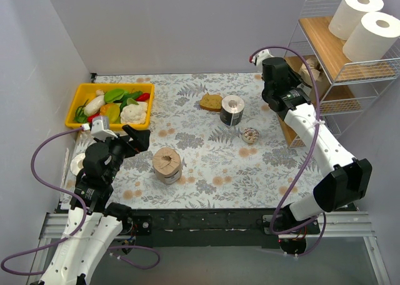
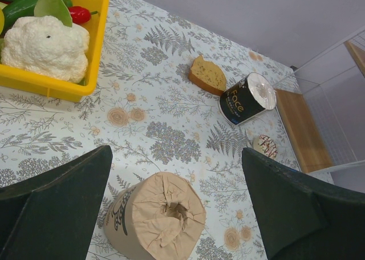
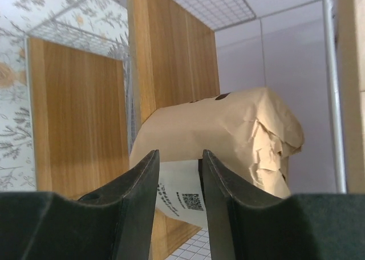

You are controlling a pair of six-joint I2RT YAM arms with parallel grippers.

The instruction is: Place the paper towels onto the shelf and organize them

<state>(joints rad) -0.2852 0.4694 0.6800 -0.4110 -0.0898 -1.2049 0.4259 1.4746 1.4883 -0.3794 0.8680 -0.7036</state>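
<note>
Paper towels: five in all. On the shelf (image 1: 322, 47): three. The top tier carries two plain white rolls (image 1: 357, 11), side by side and touching. The tier beneath carries one shelved brown-wrapped roll (image 3: 228, 129), just inside the shelf's open side. On the desk (image 1: 200, 147): two. One is a second brown-wrapped roll (image 1: 167, 165) near the front edge, the other a dark-labelled roll (image 1: 232, 110) just beside the bread slice (image 1: 211, 102). Progress, by estimate: past halfway. Three rolls are lodged and two are left to carry over, and the lower tier may yet want straightening. Right claw (image 3: 179, 157): at the mouth of that lower tier, jaws part shut with a clear gap between them. Nothing shows nipped in the gap. The shelved brown-wrapped roll sits just beyond the tips, and whether they touch it cannot be told. Left claw (image 2: 175, 151): spread wide and empty, hovering over the desk with the second brown-wrapped roll just ahead of it. Other items, not of the task: bread slice, one; small round disc (image 1: 250, 135), one; yellow bin (image 1: 78, 107) of toy vegetables, one.
</note>
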